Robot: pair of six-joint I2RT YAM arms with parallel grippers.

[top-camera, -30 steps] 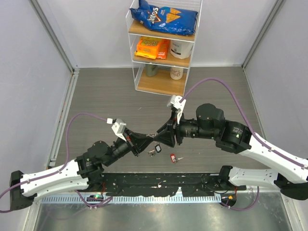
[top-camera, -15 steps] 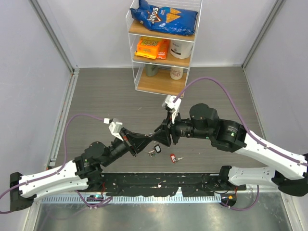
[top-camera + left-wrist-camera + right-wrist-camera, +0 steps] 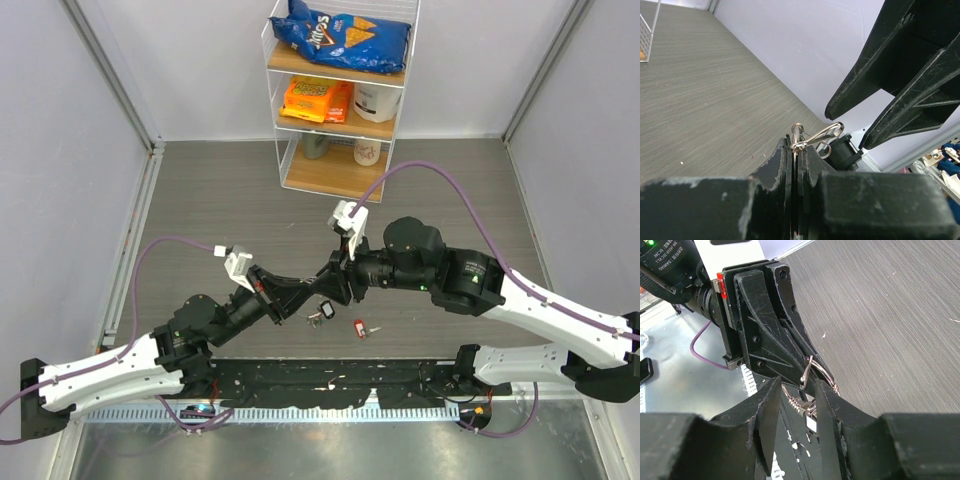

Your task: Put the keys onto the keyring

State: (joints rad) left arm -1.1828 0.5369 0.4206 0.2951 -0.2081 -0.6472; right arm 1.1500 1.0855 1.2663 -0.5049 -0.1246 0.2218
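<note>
My left gripper (image 3: 310, 289) is shut on the keyring (image 3: 813, 139), a thin silver wire ring that sticks out past its tips (image 3: 796, 150). The same keyring (image 3: 816, 369) shows in the right wrist view, pinched in the left jaws. My right gripper (image 3: 331, 283) meets the left one tip to tip, and its open fingers (image 3: 771, 405) stand either side of the ring. A red-headed key (image 3: 360, 327) lies on the table below. A small cluster of keys (image 3: 320, 314) with a dark head lies just left of it, and shows between my right fingers as a beaded chain and tag (image 3: 808, 416).
A white wire shelf rack (image 3: 340, 150) stands at the back with a blue chip bag (image 3: 340, 35), orange packets and cups. A white perforated strip (image 3: 330, 385) runs along the near edge between the arm bases. Grey walls close in both sides.
My right arm has moved left toward the left gripper, bringing its fingers around the ring, and its jaws have narrowed a little. The left gripper stays shut on the keyring.
</note>
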